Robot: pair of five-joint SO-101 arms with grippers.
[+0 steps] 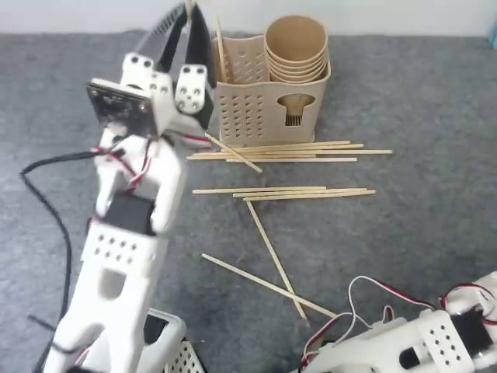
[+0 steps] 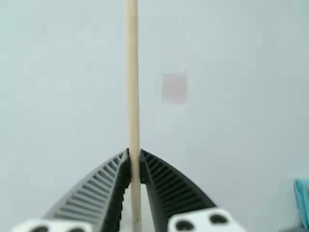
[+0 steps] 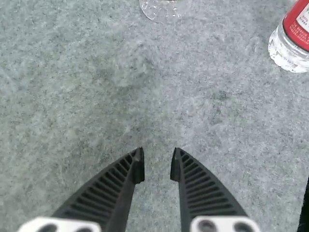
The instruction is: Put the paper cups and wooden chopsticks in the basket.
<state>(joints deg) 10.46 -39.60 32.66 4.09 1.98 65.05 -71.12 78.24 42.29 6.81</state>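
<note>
High view: grey fuzzy table (image 1: 435, 116), pale wall (image 1: 388, 15) behind basket (image 1: 248, 116).

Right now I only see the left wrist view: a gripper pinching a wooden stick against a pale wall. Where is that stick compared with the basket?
Observer: The left gripper holds that chopstick beside the basket's rear left corner, not inside it.
Operator: Is anything in the basket?
Observer: A stack of paper cups sits in its right side.
Operator: Any sticks left to collect?
Observer: Several loose chopsticks lie on the grey mat in front of the basket.
</note>
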